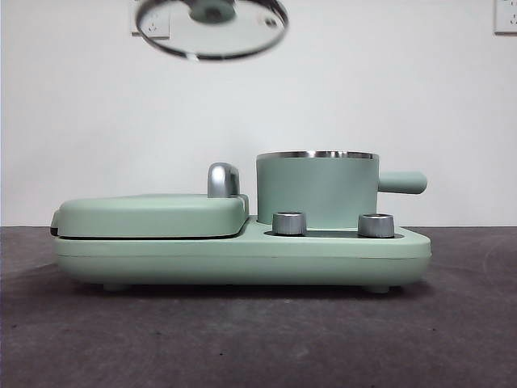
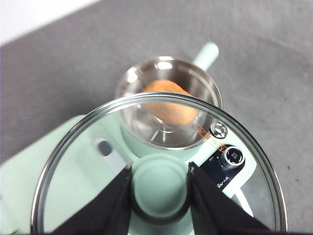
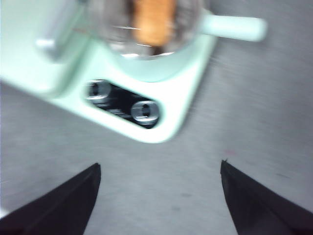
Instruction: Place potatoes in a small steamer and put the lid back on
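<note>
The mint green steamer pot (image 1: 317, 187) stands on its base, steel rim open, side handle to the right. The orange-brown potato (image 2: 170, 105) lies inside the steamer (image 2: 146, 142); it also shows blurred in the right wrist view (image 3: 154, 20). My left gripper (image 2: 159, 188) is shut on the green knob of the glass lid (image 2: 83, 161). It holds the lid (image 1: 212, 27) tilted, high above the cooker and left of the pot. My right gripper (image 3: 159, 196) is open and empty above the grey table, near the cooker's knob corner.
The flat mint green griddle (image 1: 149, 215) with its chrome handle (image 1: 223, 179) sits left of the pot on the same base (image 1: 242, 259). Two steel dials (image 1: 289, 223) face front. Grey table (image 1: 452, 323) lies all around; a white wall stands behind.
</note>
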Robot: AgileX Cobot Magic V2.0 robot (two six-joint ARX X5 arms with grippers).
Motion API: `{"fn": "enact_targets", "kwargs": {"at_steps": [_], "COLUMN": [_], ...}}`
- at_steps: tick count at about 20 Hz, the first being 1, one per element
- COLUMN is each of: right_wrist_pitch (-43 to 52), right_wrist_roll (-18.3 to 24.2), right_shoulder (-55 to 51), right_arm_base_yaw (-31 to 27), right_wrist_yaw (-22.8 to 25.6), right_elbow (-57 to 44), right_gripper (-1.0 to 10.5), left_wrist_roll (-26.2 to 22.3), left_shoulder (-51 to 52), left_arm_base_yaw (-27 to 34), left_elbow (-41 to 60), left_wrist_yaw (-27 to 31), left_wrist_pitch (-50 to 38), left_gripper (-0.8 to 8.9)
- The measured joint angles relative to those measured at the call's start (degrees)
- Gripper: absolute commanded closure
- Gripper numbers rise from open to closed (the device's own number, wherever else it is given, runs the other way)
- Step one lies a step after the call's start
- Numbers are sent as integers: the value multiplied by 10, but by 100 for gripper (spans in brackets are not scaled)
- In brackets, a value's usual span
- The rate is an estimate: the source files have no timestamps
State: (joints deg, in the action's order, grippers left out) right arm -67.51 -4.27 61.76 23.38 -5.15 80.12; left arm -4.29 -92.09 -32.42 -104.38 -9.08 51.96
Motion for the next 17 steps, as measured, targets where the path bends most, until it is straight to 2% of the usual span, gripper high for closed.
{"fn": "enact_targets", "kwargs": {"at_steps": [5,10,13,17], "right_wrist_pitch": [86,115,116,116], "right_wrist_roll": [-7,-51,-65,-67], "right_shoulder": [-217,-338,-349,-348], "right_arm_base_yaw": [2,2,2,2], "right_wrist_yaw": [-114,-114,-114,-114], "right_elbow": [-199,-276,-281,-281], "right_gripper": [558,559,559,559], "left_wrist_roll": [0,0,0,0], "left_shoulder": [-64,-142,-195,-244], "left_arm_base_yaw": [-26,-50,-59,-61], "left_elbow": [0,-23,-93,-179], "left_wrist_yaw": [2,5,32,37], "left_wrist_pitch": [-61,-88,-69,-59], "left_gripper": [805,805,805,805]}}
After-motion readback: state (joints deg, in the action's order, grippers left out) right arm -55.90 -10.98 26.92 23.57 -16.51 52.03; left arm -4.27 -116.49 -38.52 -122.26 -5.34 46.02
